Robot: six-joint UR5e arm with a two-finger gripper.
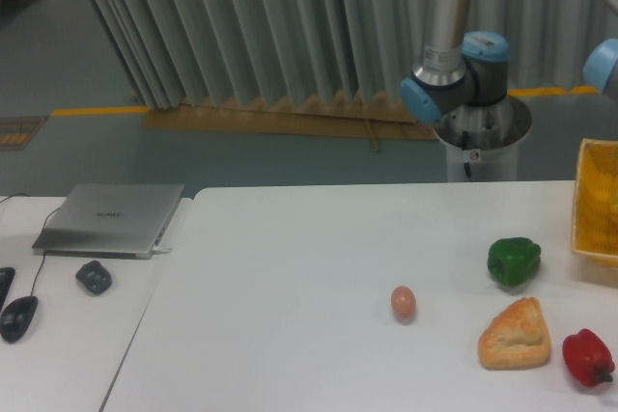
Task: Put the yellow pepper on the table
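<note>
The yellow pepper does not show in this view. The white table fills the lower part of the frame. The arm's base column stands behind the table's far edge, and one blue joint shows at the right border. The gripper itself is outside the frame, so its state is unknown.
A yellow basket sits at the table's right edge, cut off by the frame. On the table lie a green pepper, a brown egg, a pastry and a red pepper. A side desk holds a laptop and a mouse.
</note>
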